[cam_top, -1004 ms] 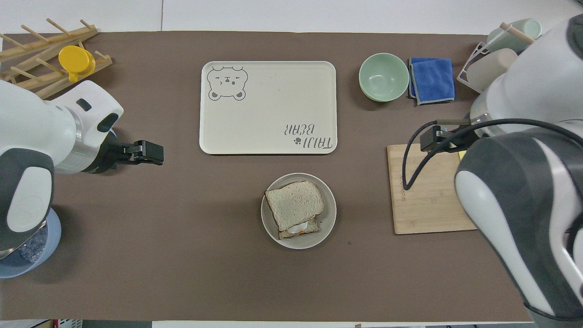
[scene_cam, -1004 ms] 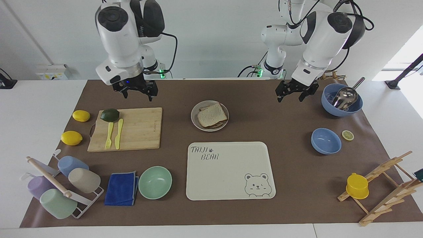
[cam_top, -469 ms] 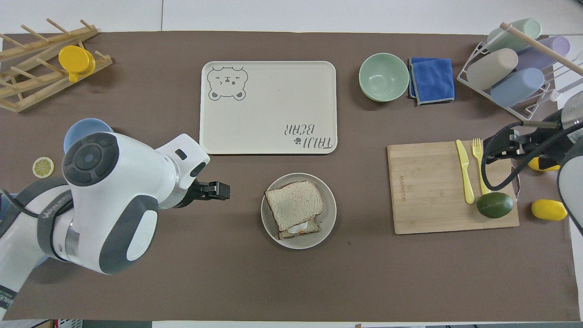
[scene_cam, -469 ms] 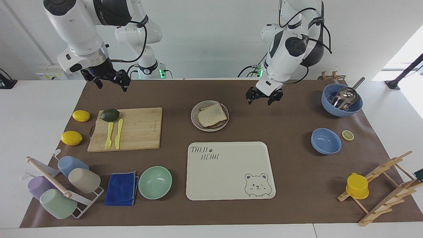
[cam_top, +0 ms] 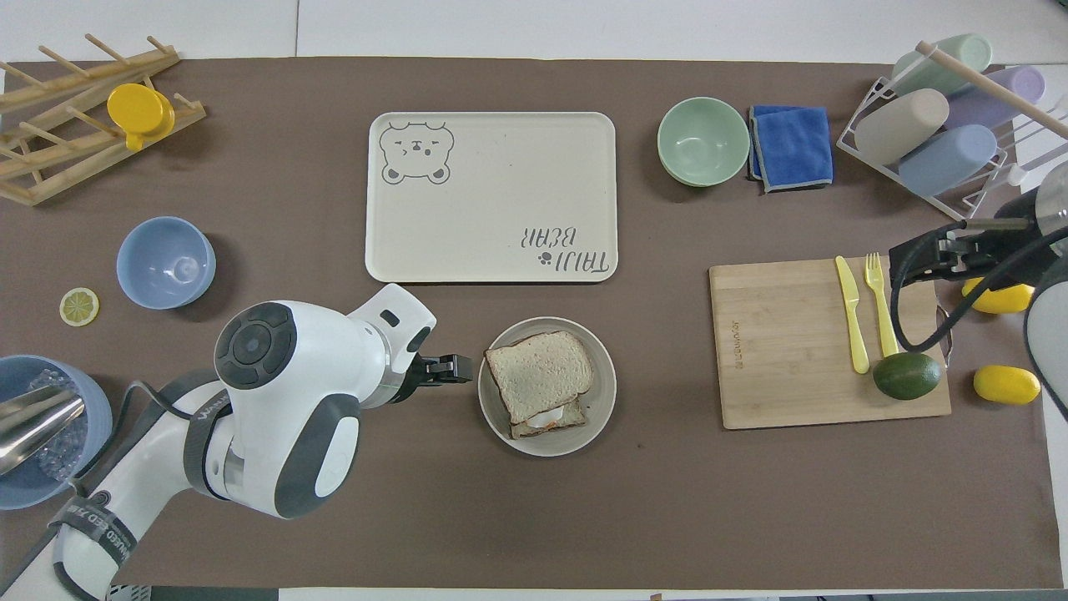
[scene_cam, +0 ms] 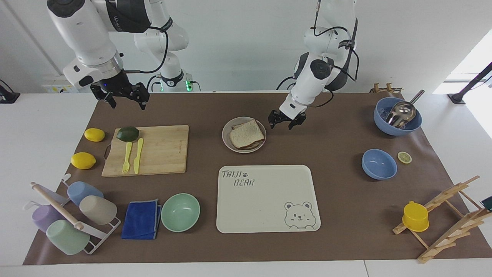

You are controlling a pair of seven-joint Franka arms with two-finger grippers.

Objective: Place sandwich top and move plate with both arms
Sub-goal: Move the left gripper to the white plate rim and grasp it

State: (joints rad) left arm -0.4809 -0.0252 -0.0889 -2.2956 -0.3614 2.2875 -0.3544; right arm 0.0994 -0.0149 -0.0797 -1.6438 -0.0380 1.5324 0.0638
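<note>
The sandwich top (scene_cam: 246, 133) lies flat on the sandwich on the round beige-grey plate (scene_cam: 226, 141), slightly askew, with egg showing under its edge in the overhead view (cam_top: 539, 376). The plate (cam_top: 606, 392) sits mid-mat, nearer to the robots than the cream tray. My left gripper (scene_cam: 281, 125) is open and low, right beside the plate's rim on the left arm's side, not touching it; it also shows in the overhead view (cam_top: 460, 368). My right gripper (scene_cam: 128, 104) is open and empty, raised by the cutting board at the right arm's end (cam_top: 905, 260).
A cream bear tray (scene_cam: 265, 200) lies farther from the robots than the plate. A cutting board (scene_cam: 161, 150) holds an avocado, fork and knife. A mint bowl (scene_cam: 180, 212), blue cloth, two blue bowls (scene_cam: 379, 164), lemons, a cup rack and a wooden rack ring the mat.
My left gripper has swung from beside the ladle bowl down to the plate's rim. My right arm has pulled away toward its own end of the table and now barely moves.
</note>
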